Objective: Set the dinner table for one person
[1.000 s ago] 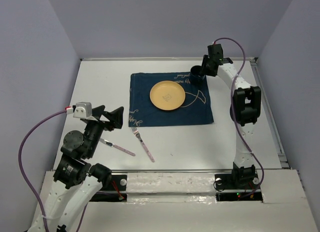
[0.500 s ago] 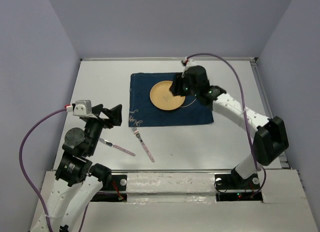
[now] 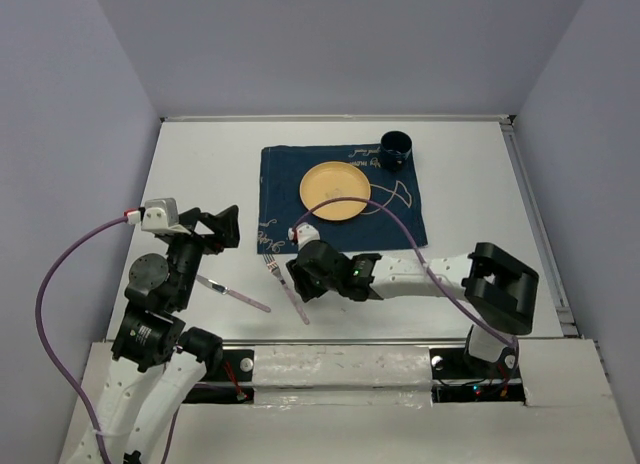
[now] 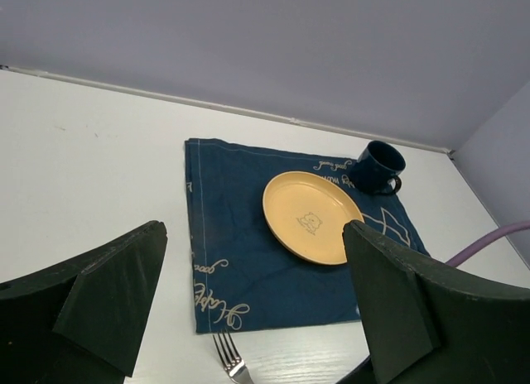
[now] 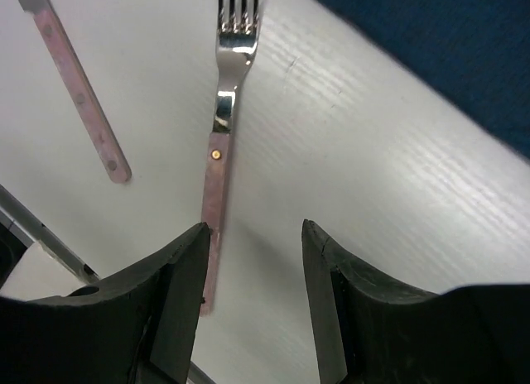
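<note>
White cursive stitching runs by the near left corner of the blue cloth (image 4: 240,235) on the dinner table (image 4: 83,152), with more along the cloth's far edge beside the mug (image 4: 378,164), and not a word of it can be read. The yellow plate (image 4: 290,198) shows a small emblem at its centre, with no legible letters.

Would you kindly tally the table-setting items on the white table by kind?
Round yellow plate: 1
Dark blue mug: 1
Dark blue fish-print cloth: 1
Pink-handled metal fork: 1
Pink-handled metal knife: 1
Total: 5
</note>
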`<move>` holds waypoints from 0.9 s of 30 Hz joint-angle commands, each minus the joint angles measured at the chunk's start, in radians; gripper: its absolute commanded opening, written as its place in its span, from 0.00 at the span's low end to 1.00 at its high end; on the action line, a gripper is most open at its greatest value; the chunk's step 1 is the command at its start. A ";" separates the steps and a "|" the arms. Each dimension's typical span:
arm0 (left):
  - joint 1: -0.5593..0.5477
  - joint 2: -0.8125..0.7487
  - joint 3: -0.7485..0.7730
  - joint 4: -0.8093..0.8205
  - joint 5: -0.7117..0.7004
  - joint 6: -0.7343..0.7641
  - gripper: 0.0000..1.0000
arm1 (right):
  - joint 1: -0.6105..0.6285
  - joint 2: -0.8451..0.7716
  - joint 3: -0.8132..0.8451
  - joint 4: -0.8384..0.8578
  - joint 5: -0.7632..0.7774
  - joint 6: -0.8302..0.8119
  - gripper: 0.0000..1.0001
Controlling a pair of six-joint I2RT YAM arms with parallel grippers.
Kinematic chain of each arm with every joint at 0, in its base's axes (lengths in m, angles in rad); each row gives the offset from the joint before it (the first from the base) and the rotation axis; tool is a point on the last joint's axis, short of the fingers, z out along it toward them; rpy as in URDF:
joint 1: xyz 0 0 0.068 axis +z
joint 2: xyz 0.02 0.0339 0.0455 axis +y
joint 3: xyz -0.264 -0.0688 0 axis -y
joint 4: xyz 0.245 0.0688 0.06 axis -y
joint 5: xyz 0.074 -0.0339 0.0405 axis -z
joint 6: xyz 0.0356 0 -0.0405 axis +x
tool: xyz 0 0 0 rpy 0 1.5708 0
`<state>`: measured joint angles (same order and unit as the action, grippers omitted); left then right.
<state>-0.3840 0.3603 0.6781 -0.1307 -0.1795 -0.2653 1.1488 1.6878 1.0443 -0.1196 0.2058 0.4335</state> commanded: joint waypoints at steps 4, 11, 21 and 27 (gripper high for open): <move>0.007 -0.017 -0.008 0.059 -0.029 -0.005 0.99 | 0.109 0.156 0.137 -0.011 0.142 0.057 0.53; 0.008 -0.018 -0.008 0.063 -0.046 0.001 0.99 | 0.129 0.260 0.204 -0.034 0.158 0.045 0.39; 0.008 -0.014 -0.005 0.068 -0.072 0.005 0.99 | 0.140 0.210 0.206 -0.051 0.240 0.096 0.00; -0.012 0.022 0.037 0.057 -0.191 0.038 0.99 | 0.117 0.089 0.174 0.073 0.302 0.060 0.00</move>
<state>-0.3840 0.3576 0.6777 -0.1177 -0.2638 -0.2588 1.2778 1.8847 1.2118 -0.1711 0.4213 0.5022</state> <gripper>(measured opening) 0.989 0.073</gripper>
